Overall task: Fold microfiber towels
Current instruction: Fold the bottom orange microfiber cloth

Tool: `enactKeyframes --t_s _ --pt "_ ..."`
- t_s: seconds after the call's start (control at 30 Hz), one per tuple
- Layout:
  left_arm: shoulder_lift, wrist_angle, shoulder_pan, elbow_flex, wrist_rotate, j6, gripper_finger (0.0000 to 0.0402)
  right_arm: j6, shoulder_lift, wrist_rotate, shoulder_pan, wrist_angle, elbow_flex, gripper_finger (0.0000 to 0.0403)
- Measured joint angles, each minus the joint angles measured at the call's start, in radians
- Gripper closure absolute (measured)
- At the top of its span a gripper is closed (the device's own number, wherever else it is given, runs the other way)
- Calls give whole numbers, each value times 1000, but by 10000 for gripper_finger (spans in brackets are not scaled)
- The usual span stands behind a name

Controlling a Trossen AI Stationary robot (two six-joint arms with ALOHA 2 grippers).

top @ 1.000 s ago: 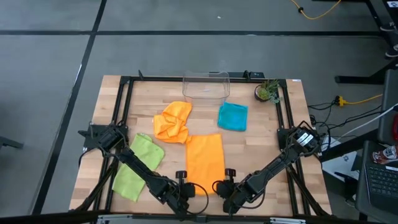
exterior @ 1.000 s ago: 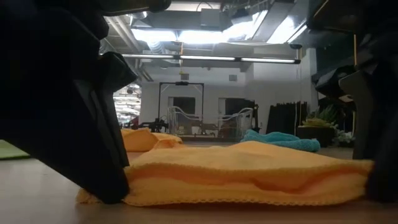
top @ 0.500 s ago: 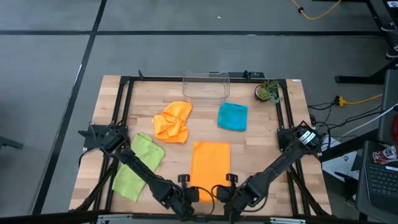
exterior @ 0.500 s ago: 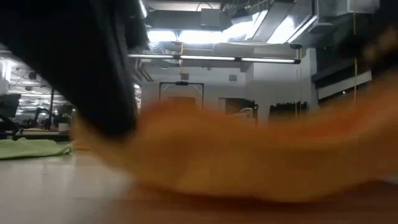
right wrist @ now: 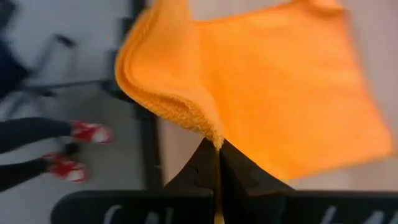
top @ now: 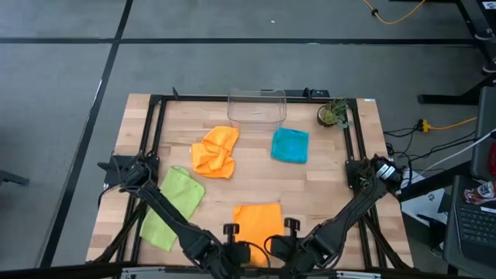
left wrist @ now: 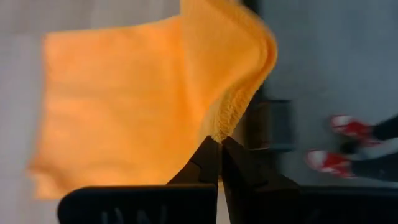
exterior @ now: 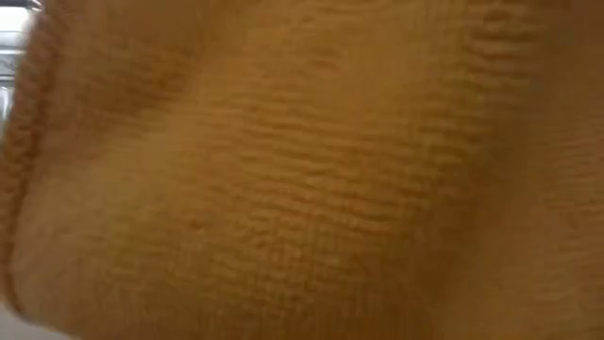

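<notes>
Both arms are stretched way down to the near edge of the table, almost side by side. The left gripper [left wrist: 219,144] and right gripper [right wrist: 217,149] each have their fingers pressed together, pinching a near corner of the flat orange towel [top: 258,221], which sits at the front middle and fills the whole low view. The crumpled orange towel [top: 216,152] lies mid-table, the lime green towel [top: 172,205] by the left arm, the teal towel [top: 291,145] near the clear bin [top: 256,108].
</notes>
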Motion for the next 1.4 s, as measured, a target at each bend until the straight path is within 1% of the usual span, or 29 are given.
enactKeyframes --t_s 0.13,0.23,0.3,0.43,0.57,0.77,1.0,1.2,1.4 --pt "0 -106 14 1 -47 3 401 19 1 38 -11 -59 -24 401" --pt "0 -168 34 1 -81 5 401 25 1 45 -30 -62 -58 401" --pt "0 -189 50 1 -86 35 401 25 1 58 -44 -59 -76 401" --pt "0 -164 82 -21 -64 112 401 25 0 65 -78 -57 -124 401" --pt "-1 -164 111 -63 -16 126 401 25 0 62 -106 -26 -176 401" --pt "0 -161 139 -123 -16 159 401 22 0 51 -138 61 -254 401" --pt "0 -142 179 -164 -15 187 401 25 0 50 -174 107 -321 400" --pt "0 -124 197 -183 -6 187 398 48 0 54 -185 107 -336 375" --pt "0 -124 203 -183 -1 182 361 49 0 54 -185 106 -336 334"
